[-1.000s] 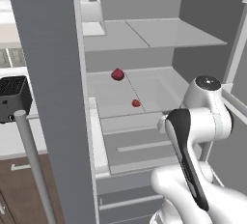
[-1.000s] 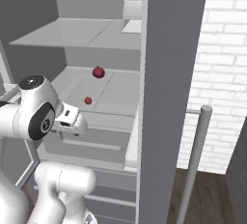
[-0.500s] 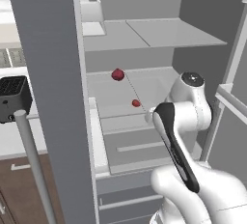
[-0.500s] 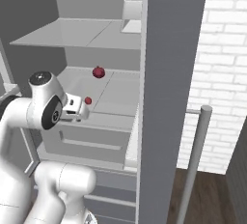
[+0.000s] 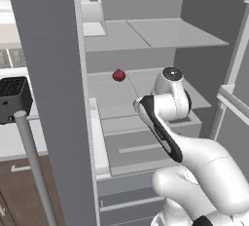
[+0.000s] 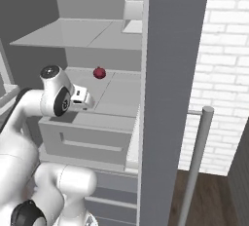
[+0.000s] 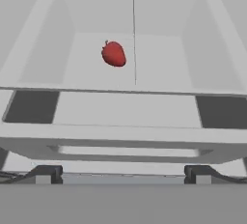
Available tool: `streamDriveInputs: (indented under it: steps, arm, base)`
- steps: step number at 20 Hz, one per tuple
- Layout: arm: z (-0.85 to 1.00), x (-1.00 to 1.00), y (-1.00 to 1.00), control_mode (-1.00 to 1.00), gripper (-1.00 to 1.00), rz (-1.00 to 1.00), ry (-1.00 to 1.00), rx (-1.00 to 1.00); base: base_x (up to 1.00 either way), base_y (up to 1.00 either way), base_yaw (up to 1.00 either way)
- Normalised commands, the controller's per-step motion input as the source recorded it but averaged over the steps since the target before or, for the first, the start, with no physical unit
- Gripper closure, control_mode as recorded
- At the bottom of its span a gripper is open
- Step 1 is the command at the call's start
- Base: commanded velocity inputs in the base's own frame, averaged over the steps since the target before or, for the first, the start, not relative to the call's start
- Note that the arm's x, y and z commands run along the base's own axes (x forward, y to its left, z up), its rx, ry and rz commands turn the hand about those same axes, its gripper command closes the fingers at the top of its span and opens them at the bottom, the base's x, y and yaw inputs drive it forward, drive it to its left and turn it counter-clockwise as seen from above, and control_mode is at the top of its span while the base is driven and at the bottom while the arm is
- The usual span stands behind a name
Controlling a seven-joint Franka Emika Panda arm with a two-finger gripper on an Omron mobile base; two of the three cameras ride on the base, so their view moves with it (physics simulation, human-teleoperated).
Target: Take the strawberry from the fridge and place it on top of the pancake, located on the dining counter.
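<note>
The fridge [image 5: 53,74] stood open, its grey door edge running down the left base view and its long bar handle [image 5: 34,166] rising at about 7 o'clock. Inside, pale grey shelves [image 5: 160,32] stacked up, and a white bin [image 5: 92,10] sat on the upper shelf toward 11 o'clock.

The strawberry [image 7: 114,54] lay on the lower shelf floor, seen in the hand view at roughly 11 o'clock from centre, just left of a thin seam line running down the shelf. In the left base view a sliver of its red [image 5: 135,103] peeked out at the arm's edge, touching nothing else. Farther back on the same shelf, toward 12 o'clock of it, sat a larger dark maroon round fruit [image 5: 118,75], also visible in the right base view [image 6: 99,72]; the two fruits lay apart.

The gripper [image 7: 123,172] was spread wide, its two dark fingertips [image 7: 46,172] low at 7 and 5 o'clock of the hand view, holding nothing. It hung in front of the shelf's front lip, short of the strawberry and not touching it. In the right base view the hand [image 6: 80,99] pointed into the fridge above the drawer front [image 6: 87,140]
</note>
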Motion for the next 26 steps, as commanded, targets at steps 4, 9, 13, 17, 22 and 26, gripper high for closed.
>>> streamDriveInputs:
  steps: [4, 9, 13, 17, 22, 26]
  arm:
    - [-0.14, 0.7, 0.0, -1.0, -1.0, -0.02, -0.08, 0.0]
    - [-0.15, 0.42, 0.0, -1.0, -1.0, 0.0, -0.02, 0.0]
    - [-0.24, 0.13, 0.01, -1.0, -1.0, 0.0, 0.02, 0.0]
    - [-0.21, 0.3, 0.0, -1.0, -1.0, 0.0, 0.0, 0.0]
    - [-0.07, 0.53, 0.05, -1.0, -1.0, 0.0, 0.0, 0.0]
    - [-0.01, 0.54, 0.24, -1.0, -1.0, 0.0, 0.0, 0.0]
  base:
    - [0.0, 0.0, 0.0]
    - [0.0, 0.0, 0.0]
    - [0.0, 0.0, 0.0]
    - [0.0, 0.0, 0.0]
    - [0.0, 0.0, 0.0]
    - [0.0, 0.0, 0.0]
